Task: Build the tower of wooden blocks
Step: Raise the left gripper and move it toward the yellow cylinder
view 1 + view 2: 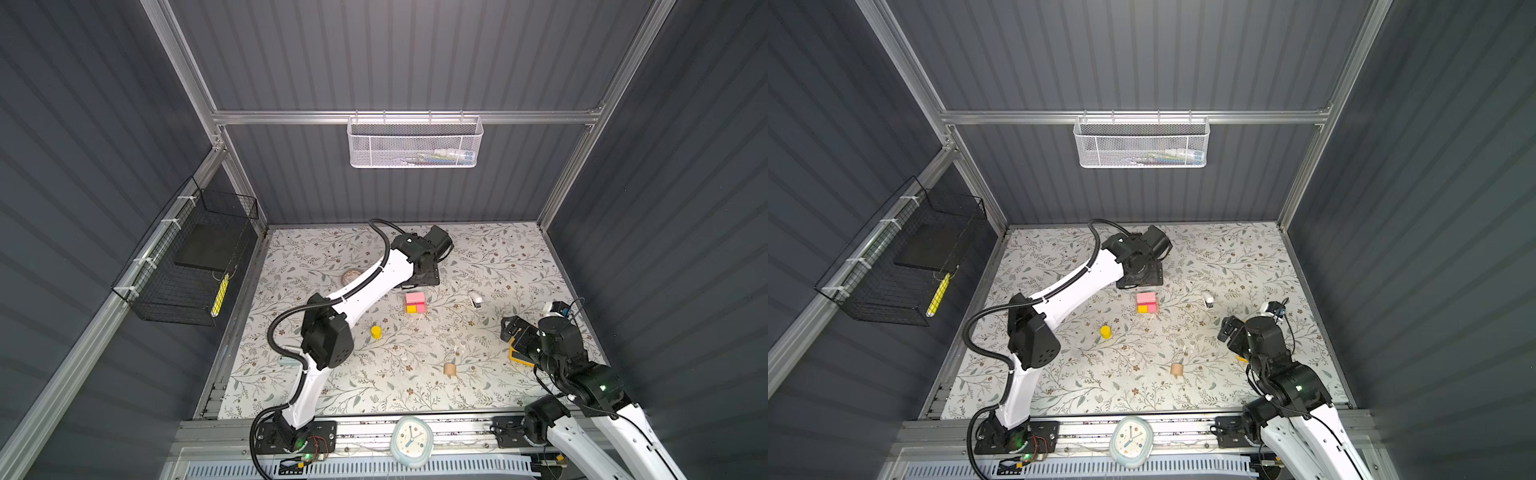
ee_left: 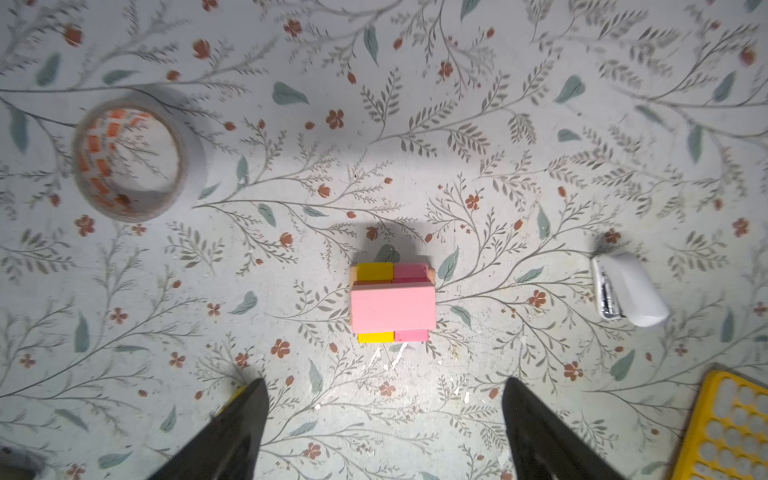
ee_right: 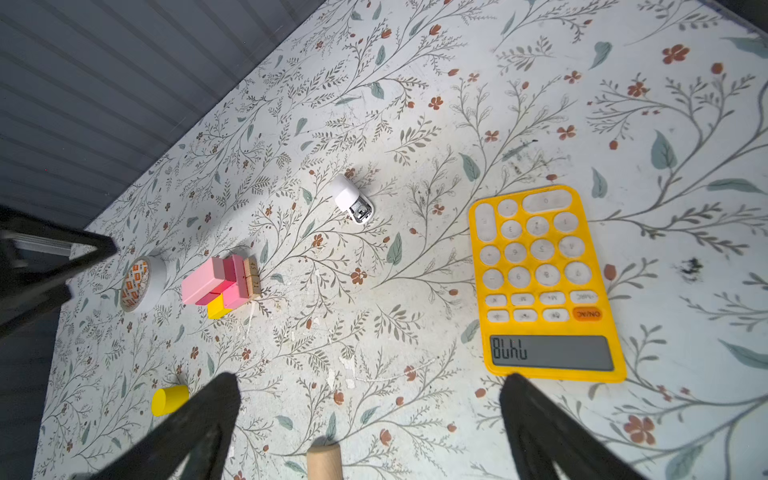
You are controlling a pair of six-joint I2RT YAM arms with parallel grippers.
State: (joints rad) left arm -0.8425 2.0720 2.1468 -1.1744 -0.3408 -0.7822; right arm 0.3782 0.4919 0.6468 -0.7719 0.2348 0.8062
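— Where's the tower (image 1: 415,302) right now?

— I see it near the middle of the flower-patterned bench (image 1: 478,257). It is a compact stack of painted and plain wooden blocks. A pale pink bar (image 2: 392,305) lies flat on top, with yellow and deeper pink pieces beneath it and tan wood at the base.

— And your tools?

— My left tool (image 2: 384,380) hangs above the tower, a little to its far-wall side. Its fingers are apart and empty, clear of the stack. My right tool (image 3: 372,376) is well apart from the tower, near the flat yellow-orange calculator (image 3: 544,282). It is also spread wide and holding nothing.

— Any loose blocks?

— A short yellow wooden cylinder (image 1: 376,331) lies near the tower, toward the left arm's base. A short tan wooden cylinder (image 1: 449,369) lies farther off, toward the front rail.

— Anything else close by?

— A small white stapler (image 1: 475,299) sits near the tower on the right arm's side. A roll of clear tape (image 2: 129,160) sits on the opposite side.
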